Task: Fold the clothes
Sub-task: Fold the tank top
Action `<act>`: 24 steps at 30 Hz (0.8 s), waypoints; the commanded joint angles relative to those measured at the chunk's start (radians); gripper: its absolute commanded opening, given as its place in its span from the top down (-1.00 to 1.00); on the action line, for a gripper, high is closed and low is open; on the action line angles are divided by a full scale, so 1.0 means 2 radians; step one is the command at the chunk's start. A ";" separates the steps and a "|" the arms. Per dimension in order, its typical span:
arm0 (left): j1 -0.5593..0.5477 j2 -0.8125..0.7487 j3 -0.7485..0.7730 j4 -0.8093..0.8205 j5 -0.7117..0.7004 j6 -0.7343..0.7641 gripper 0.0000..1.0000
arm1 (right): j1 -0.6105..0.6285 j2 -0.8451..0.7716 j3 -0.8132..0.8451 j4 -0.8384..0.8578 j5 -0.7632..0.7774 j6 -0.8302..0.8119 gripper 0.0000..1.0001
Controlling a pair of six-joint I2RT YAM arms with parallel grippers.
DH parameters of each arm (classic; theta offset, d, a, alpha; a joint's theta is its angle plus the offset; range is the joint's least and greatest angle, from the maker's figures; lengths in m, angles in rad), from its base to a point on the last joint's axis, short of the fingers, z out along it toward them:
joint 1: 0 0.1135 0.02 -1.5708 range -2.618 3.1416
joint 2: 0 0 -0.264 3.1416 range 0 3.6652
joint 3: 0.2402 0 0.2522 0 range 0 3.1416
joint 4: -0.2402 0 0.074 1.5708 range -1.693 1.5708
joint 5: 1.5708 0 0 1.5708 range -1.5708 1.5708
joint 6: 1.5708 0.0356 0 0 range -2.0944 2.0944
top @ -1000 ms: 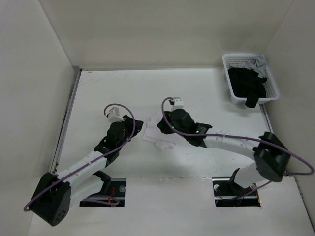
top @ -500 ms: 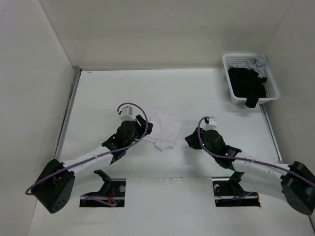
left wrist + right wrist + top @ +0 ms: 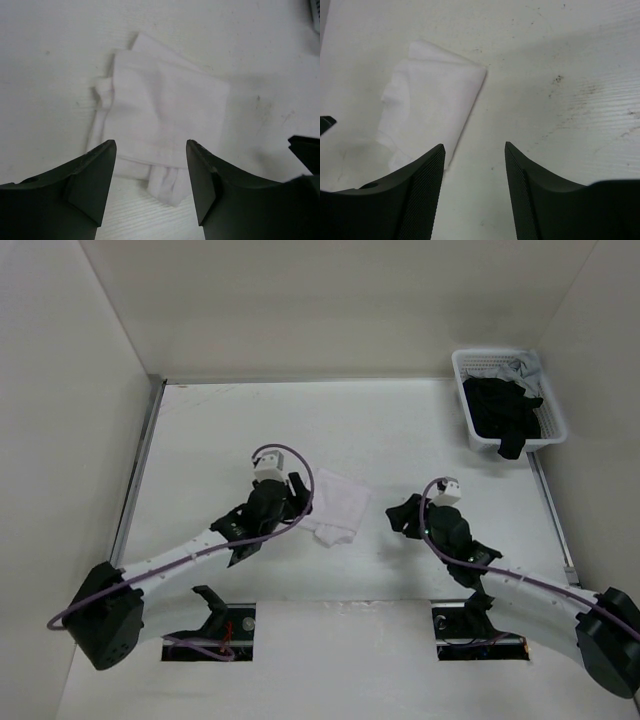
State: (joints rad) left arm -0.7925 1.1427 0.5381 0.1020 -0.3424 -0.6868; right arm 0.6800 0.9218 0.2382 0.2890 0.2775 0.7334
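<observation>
The clothes (image 3: 336,504) lie as a small folded white bundle at mid-table, flat, with no gripper on them. My left gripper (image 3: 298,502) hovers at their left edge, open, nothing between its fingers. In the left wrist view the clothes (image 3: 160,110) fill the middle, with a loose folded end poking out near the left gripper (image 3: 150,149). My right gripper (image 3: 399,516) stands open a short way to their right over bare table. The right wrist view has the clothes (image 3: 430,102) ahead and to the left of the right gripper (image 3: 474,148).
A white lattice basket (image 3: 462,390) with black garments (image 3: 502,412) stands at the back right corner. Walls close the table on the left, back and right. Both arm bases sit at the near edge.
My right gripper let go of the clothes, drew back to the right and opened. My left gripper opened and shifted slightly right toward the left edge. The clothes now lie uncovered and folded.
</observation>
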 commanded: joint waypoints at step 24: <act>0.255 -0.089 -0.065 -0.026 0.117 -0.029 -0.14 | -0.015 -0.028 -0.021 0.059 0.063 -0.011 -0.23</act>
State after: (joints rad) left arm -0.2882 0.9539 0.4114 -0.0063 -0.1490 -0.7345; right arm 0.6548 0.8658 0.1802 0.3470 0.3859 0.7143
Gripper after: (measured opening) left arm 0.574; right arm 0.616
